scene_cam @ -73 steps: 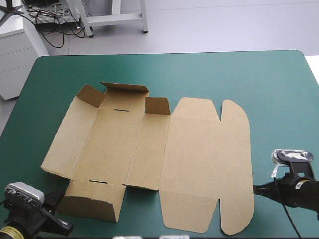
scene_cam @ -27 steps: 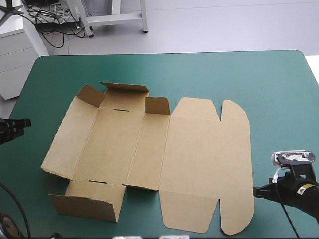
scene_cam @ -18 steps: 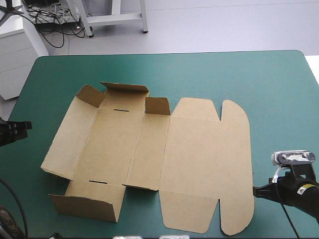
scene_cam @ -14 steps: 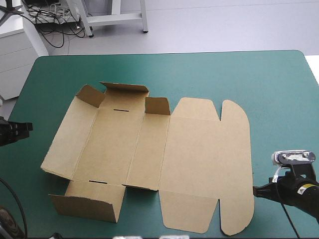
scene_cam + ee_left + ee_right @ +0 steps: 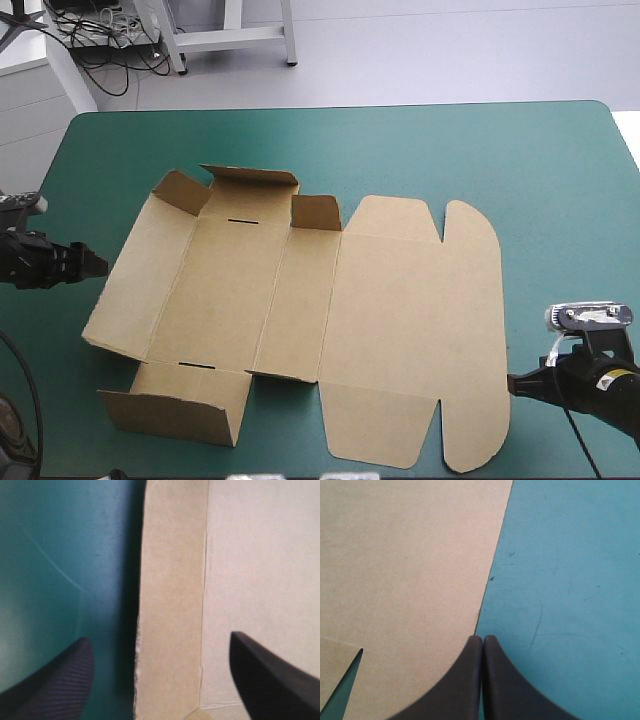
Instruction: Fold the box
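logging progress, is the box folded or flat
Mostly flat: the box lies spread on the table; only a few flaps at its left half stand up.

Left gripper [image 5: 97,265], at 9 o'clock of box [image 5: 300,300]: black gripper and its wrist camera show in high view, arm cut by picture edge, finger gap too small to tell there. Right gripper [image 5: 512,384], at 4 o'clock of box: arm likewise cut off, contact with box edge unclear. Table [image 5: 520,160]: near edge and 7 o'clock corner out of frame. Raised flap [image 5: 180,408] at box's 7 o'clock: inner face hidden. Left wrist view: box blurred, only edge strip and part of panel in frame. Right wrist view: most of box out of frame.
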Controlling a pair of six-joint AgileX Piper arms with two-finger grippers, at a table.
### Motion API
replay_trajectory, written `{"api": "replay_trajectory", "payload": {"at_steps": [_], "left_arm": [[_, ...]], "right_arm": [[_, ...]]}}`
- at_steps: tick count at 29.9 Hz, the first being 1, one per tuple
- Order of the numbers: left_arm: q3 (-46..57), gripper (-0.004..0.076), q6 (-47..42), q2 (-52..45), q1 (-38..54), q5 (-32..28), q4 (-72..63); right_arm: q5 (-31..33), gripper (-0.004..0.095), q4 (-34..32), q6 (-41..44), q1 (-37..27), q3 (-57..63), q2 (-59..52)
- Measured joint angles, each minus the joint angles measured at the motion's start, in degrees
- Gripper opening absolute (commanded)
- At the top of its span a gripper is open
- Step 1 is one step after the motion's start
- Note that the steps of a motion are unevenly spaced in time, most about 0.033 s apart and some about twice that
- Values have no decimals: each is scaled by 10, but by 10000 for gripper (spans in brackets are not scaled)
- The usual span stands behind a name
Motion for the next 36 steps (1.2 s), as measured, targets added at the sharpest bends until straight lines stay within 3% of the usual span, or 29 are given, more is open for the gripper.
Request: {"api": "replay_trajectory", "payload": {"at_steps": [15,27,36], "left_arm": [[5,690,33,69,-22,-6,-1],[89,690,78,84,-27,-13,-32],[106,690,86,87,-99,-16,-39]], "right_arm": [[3,-20,-1,-3,0,0,0],[5,-20,-1,-3,0,0,0],[5,-20,-1,-3,0,0,0]]}}
